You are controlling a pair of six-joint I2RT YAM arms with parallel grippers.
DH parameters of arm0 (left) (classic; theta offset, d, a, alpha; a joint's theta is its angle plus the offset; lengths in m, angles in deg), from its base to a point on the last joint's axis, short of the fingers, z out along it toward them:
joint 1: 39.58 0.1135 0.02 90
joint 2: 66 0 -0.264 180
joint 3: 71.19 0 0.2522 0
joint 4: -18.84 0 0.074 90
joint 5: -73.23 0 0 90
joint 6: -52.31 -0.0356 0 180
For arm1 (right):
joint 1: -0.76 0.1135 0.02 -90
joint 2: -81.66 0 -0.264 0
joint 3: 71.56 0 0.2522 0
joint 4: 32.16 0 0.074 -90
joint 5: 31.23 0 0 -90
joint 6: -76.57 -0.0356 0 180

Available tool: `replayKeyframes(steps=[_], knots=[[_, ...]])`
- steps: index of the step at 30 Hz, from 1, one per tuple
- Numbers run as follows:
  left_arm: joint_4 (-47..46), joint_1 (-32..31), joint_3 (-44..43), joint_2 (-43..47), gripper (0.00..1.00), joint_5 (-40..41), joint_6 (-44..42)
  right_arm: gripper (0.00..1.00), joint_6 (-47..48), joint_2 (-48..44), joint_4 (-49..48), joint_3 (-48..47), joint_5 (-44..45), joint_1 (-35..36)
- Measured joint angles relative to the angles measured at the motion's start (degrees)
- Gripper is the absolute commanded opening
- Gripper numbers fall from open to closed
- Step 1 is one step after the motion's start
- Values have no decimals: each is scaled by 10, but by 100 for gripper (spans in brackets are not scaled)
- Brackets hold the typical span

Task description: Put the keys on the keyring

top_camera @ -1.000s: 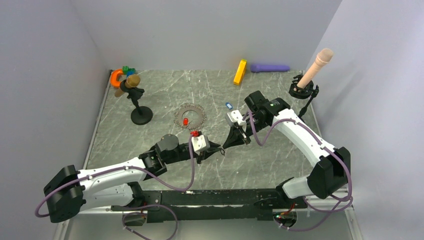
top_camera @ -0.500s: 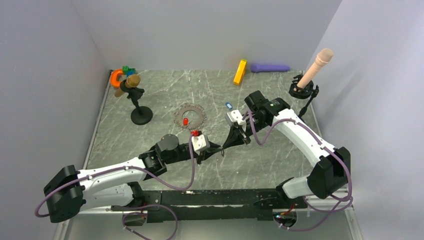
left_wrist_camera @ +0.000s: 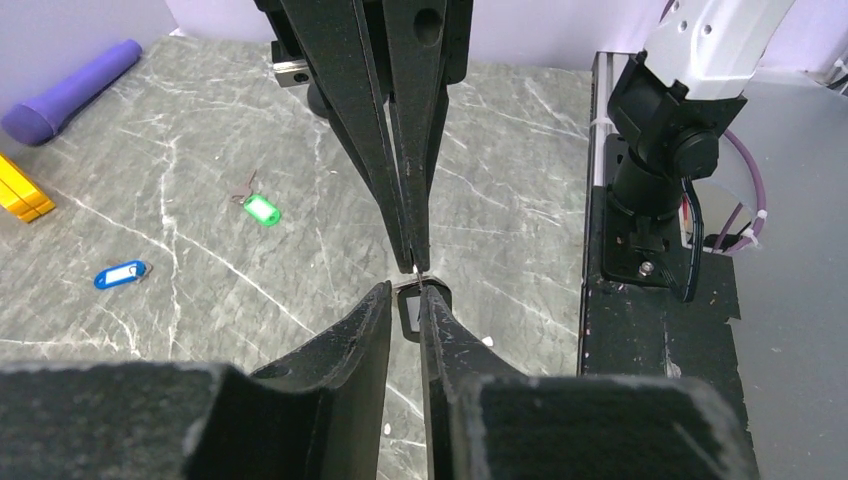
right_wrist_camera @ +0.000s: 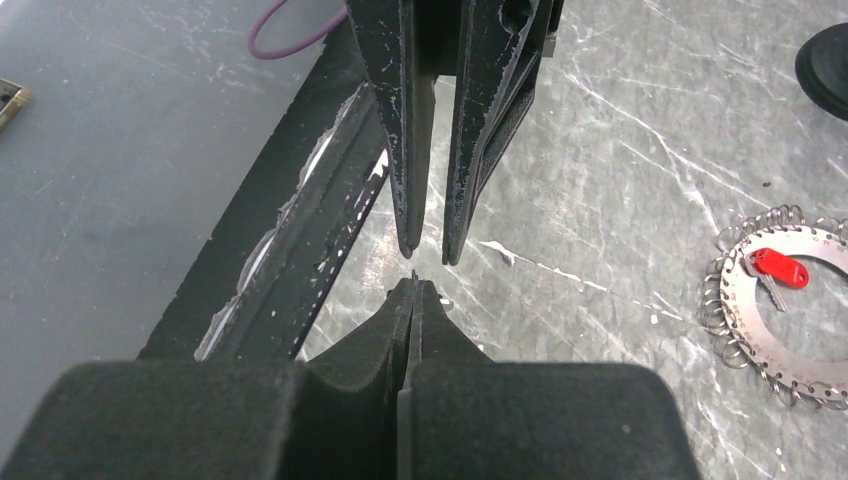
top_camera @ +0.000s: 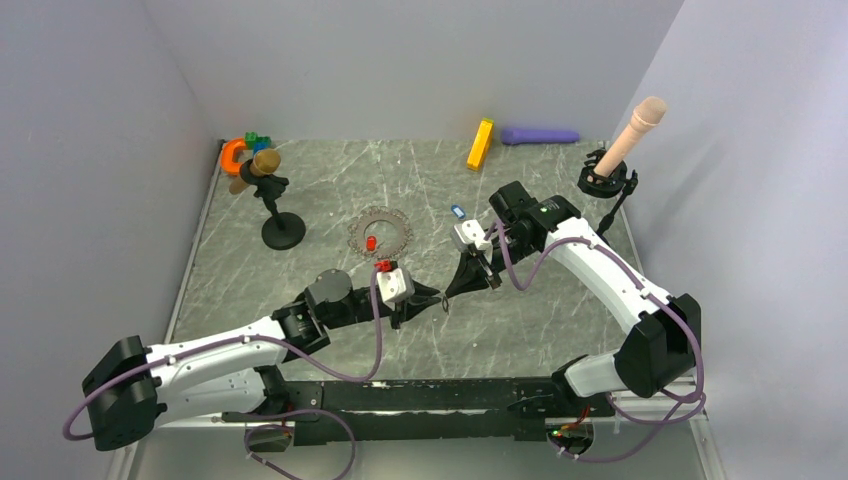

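The keyring (top_camera: 398, 232) lies flat mid-table, with the red key (top_camera: 371, 242) inside it; both show in the right wrist view, keyring (right_wrist_camera: 745, 300) and red key (right_wrist_camera: 779, 267). The blue key (top_camera: 458, 211) lies by the right arm. The green key (left_wrist_camera: 260, 209) lies on the table, hidden in the top view. My right gripper (top_camera: 458, 288) is shut on the thin metal ring of the black-rimmed key (left_wrist_camera: 413, 312), which hangs below its tip. My left gripper (top_camera: 436, 296) faces it tip to tip, jaws a narrow gap apart, the tag just beyond them.
A yellow block (top_camera: 480, 144) and a purple cylinder (top_camera: 540, 135) lie at the back. An orange horseshoe piece (top_camera: 232, 155) and a black stand (top_camera: 281, 232) are at the back left. A microphone in its holder (top_camera: 620, 150) stands at the back right.
My left wrist has drawn back slightly to the left; its tips stay by the right gripper's tip. The right arm has not moved.
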Motion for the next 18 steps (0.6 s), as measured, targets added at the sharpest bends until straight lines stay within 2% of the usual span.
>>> replayKeyframes(steps=[18], knots=[[-2, 0, 0, -23, 19, -4, 14, 0, -1, 0, 0, 0, 0, 0]])
